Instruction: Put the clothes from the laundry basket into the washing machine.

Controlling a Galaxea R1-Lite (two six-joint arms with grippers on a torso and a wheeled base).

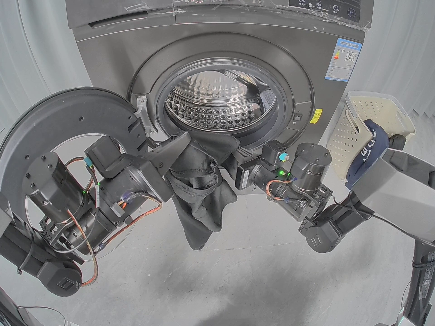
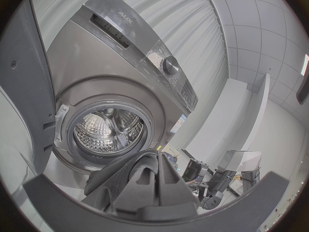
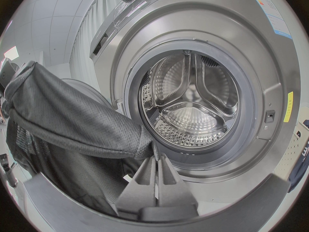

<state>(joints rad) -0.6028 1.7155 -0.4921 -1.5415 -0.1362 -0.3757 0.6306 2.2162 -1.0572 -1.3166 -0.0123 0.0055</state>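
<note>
Left gripper (image 1: pixel 182 140): fingers pressed together on a fold of the black mesh garment (image 1: pixel 199 191); in the left wrist view the gripper (image 2: pixel 157 160) has cloth bunched over its tip.
Left arm pose: forearm rises from low on the robot's left and angles up and inward, with the gripper pointing at the lower left of the drum opening (image 1: pixel 217 100).
Right gripper (image 1: pixel 226 163): fingers closed on the garment's other upper corner; in the right wrist view the gripper (image 3: pixel 157 160) pinches the mesh (image 3: pixel 70 120) right at its fingertips.
Right arm pose: forearm lies almost level, reaching in from the robot's right, wrist just below the door ring's lower right.
Garment axis: its top edge is held between the two grippers, running side to side along the lower lip of the opening; the rest hangs straight down, its narrow end pointing at the floor.
Garment place: outside the drum, in front of its lower rim.
Washing machine (image 1: pixel 113 55): front-loader, its round door (image 1: pixel 59 114) swung open to the robot's left, behind the left arm.
Laundry basket (image 1: pixel 385 107): cream and perforated, beside the machine on the robot's right, with a navy garment (image 1: pixel 369 152) draped over its near rim.
</note>
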